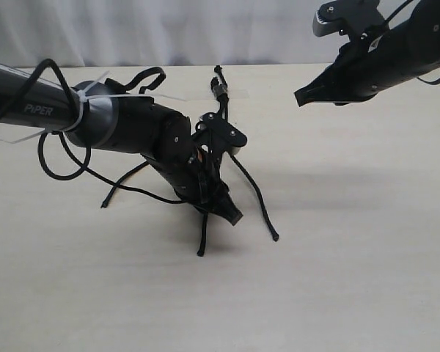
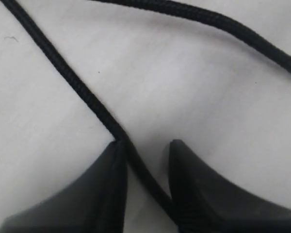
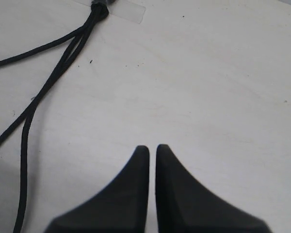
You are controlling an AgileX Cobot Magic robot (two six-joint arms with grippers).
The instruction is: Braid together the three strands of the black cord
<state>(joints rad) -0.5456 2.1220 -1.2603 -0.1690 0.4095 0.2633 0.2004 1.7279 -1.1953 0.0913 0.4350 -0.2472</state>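
While the left end effector [image 2: 145, 150] straddles one strand [image 2: 68, 77], spread, the black cord [image 1: 221, 92] lies unbraided.

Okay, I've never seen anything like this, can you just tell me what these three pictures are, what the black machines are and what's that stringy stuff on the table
Two robot arms work over a pale table. One picture looks on from outside; the other two come from cameras on each arm's wrist, looking past its pincer. The stringy thing is the black cord, its knotted head taped down at the table's far edge, splitting into three strands. The left pincer is down at the table, fingers apart, with one strand running between them. The right pincer hangs in the air, fingers almost together, holding nothing.
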